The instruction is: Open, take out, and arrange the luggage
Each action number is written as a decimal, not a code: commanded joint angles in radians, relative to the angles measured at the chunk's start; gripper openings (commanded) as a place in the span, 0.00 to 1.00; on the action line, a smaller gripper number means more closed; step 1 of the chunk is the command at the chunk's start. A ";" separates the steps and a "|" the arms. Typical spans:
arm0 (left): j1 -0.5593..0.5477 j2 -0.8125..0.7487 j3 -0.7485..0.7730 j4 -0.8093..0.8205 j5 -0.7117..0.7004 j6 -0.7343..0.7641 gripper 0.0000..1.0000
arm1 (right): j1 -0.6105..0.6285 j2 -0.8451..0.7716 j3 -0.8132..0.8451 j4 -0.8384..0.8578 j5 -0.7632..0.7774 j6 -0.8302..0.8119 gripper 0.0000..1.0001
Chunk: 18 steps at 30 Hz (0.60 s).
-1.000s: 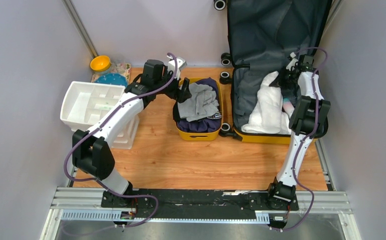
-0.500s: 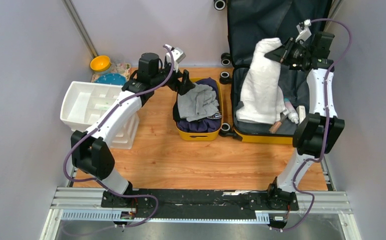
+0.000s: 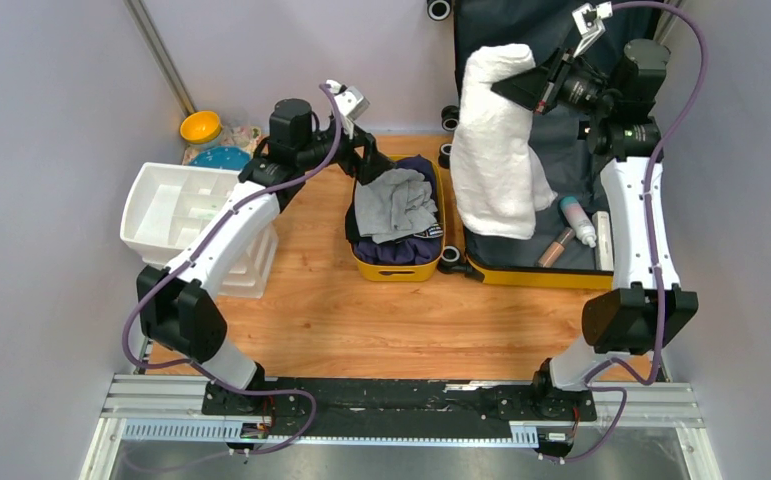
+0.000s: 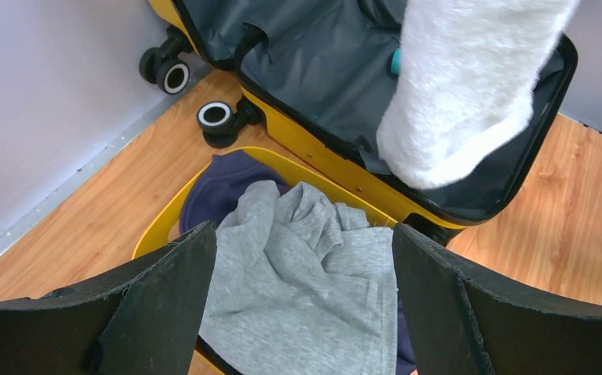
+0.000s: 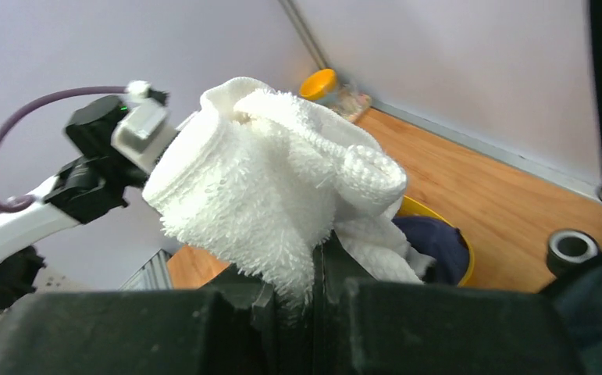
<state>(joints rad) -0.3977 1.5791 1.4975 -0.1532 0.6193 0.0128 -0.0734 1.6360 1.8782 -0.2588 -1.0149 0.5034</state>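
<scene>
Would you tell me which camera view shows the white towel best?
Top external: the white towel hangs full-length from the right end effector. Left wrist shows only its lower end; right wrist only the pinched top.

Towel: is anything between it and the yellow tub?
The suitcase's yellow side is. The towel hangs from the right tool over the open suitcase, and the tub beside it is uncovered, though piled with clothes.

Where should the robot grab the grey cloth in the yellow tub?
Probably pinch a raised crumple of the grey cloth, from straight above: it lies heaped on dark blue clothes, and the yellow tub walls off its sides.
</scene>
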 commanded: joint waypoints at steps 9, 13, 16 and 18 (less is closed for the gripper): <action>0.074 -0.220 -0.187 0.105 0.439 -0.112 0.92 | 0.199 -0.176 -0.064 0.406 -0.093 0.181 0.00; 0.063 -0.301 -0.374 0.251 0.471 -0.178 0.92 | 0.273 -0.154 -0.054 0.481 -0.074 0.233 0.00; 0.025 -0.314 -0.398 0.271 0.526 -0.180 0.92 | 0.316 -0.148 -0.057 0.477 -0.064 0.221 0.00; -0.001 -0.324 -0.433 0.254 0.536 -0.154 0.92 | 0.331 -0.143 -0.063 0.477 -0.063 0.213 0.00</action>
<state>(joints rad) -0.3542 1.2968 1.0969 0.0162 1.0458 -0.1379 0.2207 1.4910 1.7958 0.1349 -1.1107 0.6937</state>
